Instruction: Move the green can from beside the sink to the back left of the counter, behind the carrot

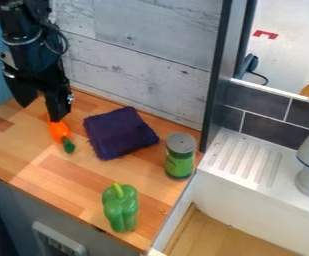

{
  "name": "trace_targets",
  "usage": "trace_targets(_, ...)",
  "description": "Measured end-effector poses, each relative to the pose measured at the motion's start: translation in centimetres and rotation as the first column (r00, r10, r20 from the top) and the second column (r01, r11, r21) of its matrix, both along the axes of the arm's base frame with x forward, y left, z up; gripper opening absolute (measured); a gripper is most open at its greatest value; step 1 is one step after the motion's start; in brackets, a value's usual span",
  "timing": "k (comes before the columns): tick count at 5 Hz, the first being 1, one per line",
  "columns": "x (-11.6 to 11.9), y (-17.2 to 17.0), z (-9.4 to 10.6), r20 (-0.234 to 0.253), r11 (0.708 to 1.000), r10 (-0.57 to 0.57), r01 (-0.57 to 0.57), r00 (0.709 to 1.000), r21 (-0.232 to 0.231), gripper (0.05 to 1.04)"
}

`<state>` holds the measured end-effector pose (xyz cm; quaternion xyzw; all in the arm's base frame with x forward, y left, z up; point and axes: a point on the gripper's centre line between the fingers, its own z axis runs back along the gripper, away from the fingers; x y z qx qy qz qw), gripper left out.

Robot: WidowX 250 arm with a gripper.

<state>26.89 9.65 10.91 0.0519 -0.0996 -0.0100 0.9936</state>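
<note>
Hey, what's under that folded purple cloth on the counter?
Around the purple cloth you can see the wooden counter it lies on. Whatever is directly beneath it is covered, so I can't tell whether anything is tucked under there.

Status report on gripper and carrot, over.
Gripper open, right at carrot, contact unclear. Carrot lying on counter. Purple cloth close beside it, not covering it.

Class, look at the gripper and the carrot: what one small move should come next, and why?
Probably a slight sideways shift of the gripper towards the cloth, before any lowering. Its fingers are apart, but in this view the carrot shows below the finger nearer the cloth, not below the gap, so coming straight down might press on it or miss it.
</note>
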Motion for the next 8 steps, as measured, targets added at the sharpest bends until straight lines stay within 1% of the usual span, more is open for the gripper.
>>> trace_targets(1, -0.4, 0.0, -0.7, -0.037, 1.000, 0.009, -0.008, 0.999, 0.002, 1.001)
trace_targets(2, -1.2, 0.6, 0.0, -0.116, 0.983, 0.084, -0.063, 0.990, 0.173, 1.001)
trace_targets(3, -1.1, 0.6, 0.1, -0.117, 0.981, 0.081, -0.059, 0.990, 0.182, 1.001)
trace_targets(4, -0.8, 0.5, 0.0, -0.101, 0.983, 0.066, -0.047, 0.993, 0.179, 1.001)
trace_targets(5, 2.9, -4.3, 0.3, 0.052, 0.975, -0.173, 0.164, 0.983, 0.148, 1.001)
trace_targets(6, 5.0, -7.8, -1.0, 0.144, 0.922, -0.388, 0.386, 0.911, 0.040, 1.001)
trace_targets(7, 5.4, -9.9, -2.1, 0.182, 0.887, -0.442, 0.458, 0.879, -0.061, 1.001)
trace_targets(8, 5.7, -11.0, -3.5, 0.186, 0.873, -0.437, 0.465, 0.880, -0.146, 1.001)
